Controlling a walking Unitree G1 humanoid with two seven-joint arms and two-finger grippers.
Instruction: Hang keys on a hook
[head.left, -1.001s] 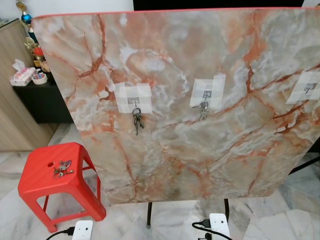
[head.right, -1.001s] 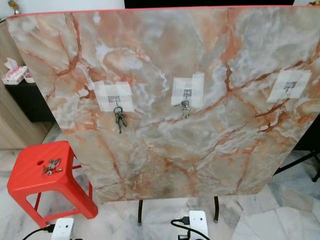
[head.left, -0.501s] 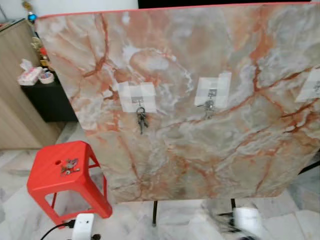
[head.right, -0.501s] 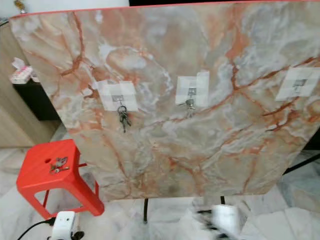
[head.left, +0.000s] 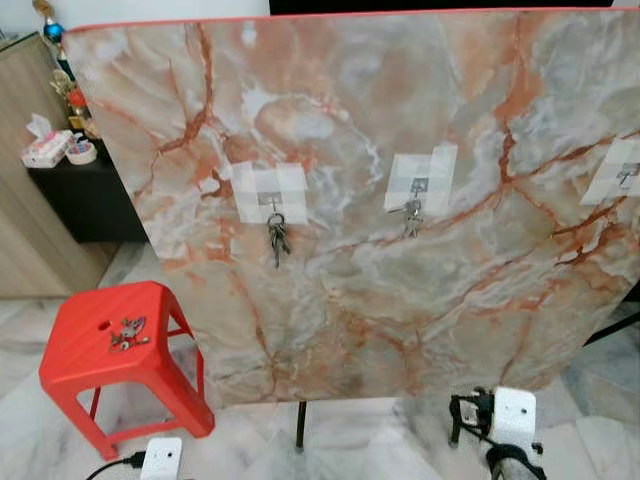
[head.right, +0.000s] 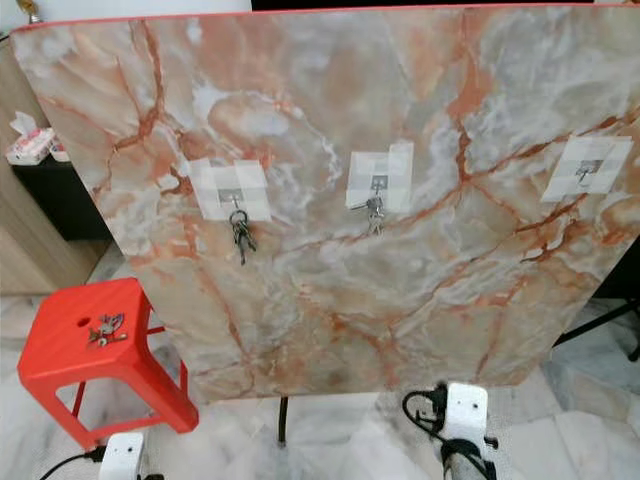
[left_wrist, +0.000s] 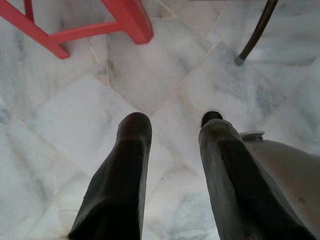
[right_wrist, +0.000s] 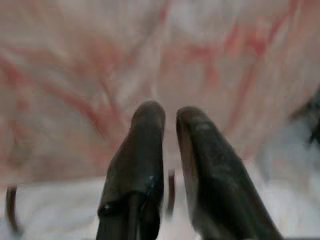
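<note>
Marble-patterned board (head.left: 400, 200) stands nearly upright across the left eye view, propped on thin dark legs (head.left: 300, 425). Three white taped patches carry hooks: the left hook (head.left: 272, 203) at about nine o'clock from the board's middle holds a dark bunch of keys (head.left: 277, 238); the middle hook (head.left: 418, 188) holds a smaller set of keys (head.left: 411, 220); the right hook (head.left: 626, 176), at three o'clock by the picture's edge, looks bare. At seven o'clock from the board a red stool (head.left: 110, 365) stands on the pale tiled floor (head.left: 350, 445), with a loose bunch of keys (head.left: 127, 335) lying on its seat. At ten o'clock a dark cabinet (head.left: 85, 195) bears a tissue box (head.left: 45, 148). The right arm's wrist (head.left: 505, 425) shows at five o'clock, low in front of the board.

Right eye view gives the same scene, the stool's keys (head.right: 104, 329) apart from both arms.

Left wrist view: the left gripper (left_wrist: 172, 130) hangs over the floor with its fingers (left_wrist: 131, 165) spread, nothing between them; a stool leg (left_wrist: 131, 20) and a board leg (left_wrist: 255, 32) lie beyond.

Right wrist view, blurred: the right gripper (right_wrist: 170, 117) faces the board's lower part (right_wrist: 100, 75), its fingers (right_wrist: 145, 145) drawn almost together with a thin gap, gripping nothing.
</note>
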